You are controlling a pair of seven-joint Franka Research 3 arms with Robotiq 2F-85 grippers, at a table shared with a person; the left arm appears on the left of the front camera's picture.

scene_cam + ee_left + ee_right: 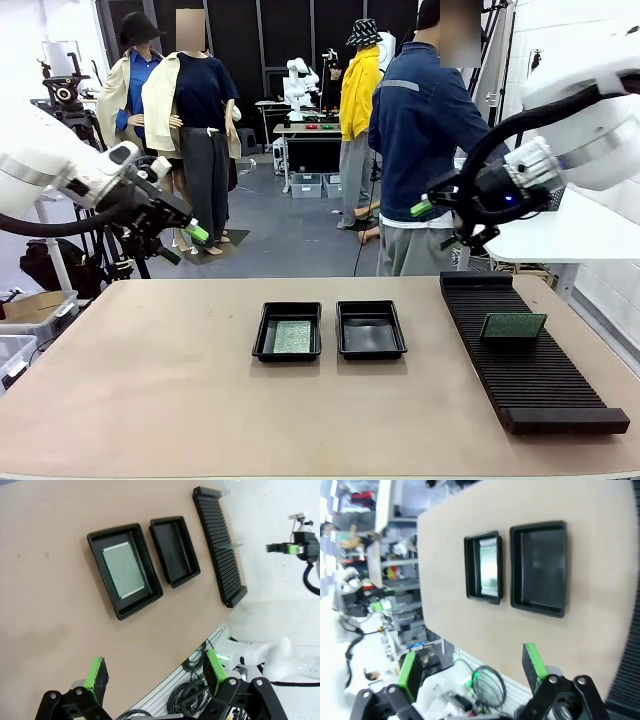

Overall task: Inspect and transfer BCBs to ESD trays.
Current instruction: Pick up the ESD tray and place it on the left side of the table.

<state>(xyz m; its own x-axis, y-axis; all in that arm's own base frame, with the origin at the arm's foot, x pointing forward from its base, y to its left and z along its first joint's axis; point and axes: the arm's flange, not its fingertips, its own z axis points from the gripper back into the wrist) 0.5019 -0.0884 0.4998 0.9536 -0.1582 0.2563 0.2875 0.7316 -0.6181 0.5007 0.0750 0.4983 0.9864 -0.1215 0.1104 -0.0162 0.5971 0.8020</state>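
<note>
On table (150, 400), BCB (293, 336) in left tray (262, 338), empty tray (371, 330) beside, ribbed rack (540, 385) rightward — left gripper (155, 672), right gripper (470, 667) spread.

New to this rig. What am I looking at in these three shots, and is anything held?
Two robot arms, each ending in a two-finger gripper with green pads. The wide picture looks across the table from between them; the other two come from a camera on each wrist, looking along that gripper. The left gripper and right gripper are open, raised off the table, holding nothing. On the table: two black trays, the left tray with a green board flat inside, the right tray empty, and a ribbed black rack with a second board standing in it.
</note>
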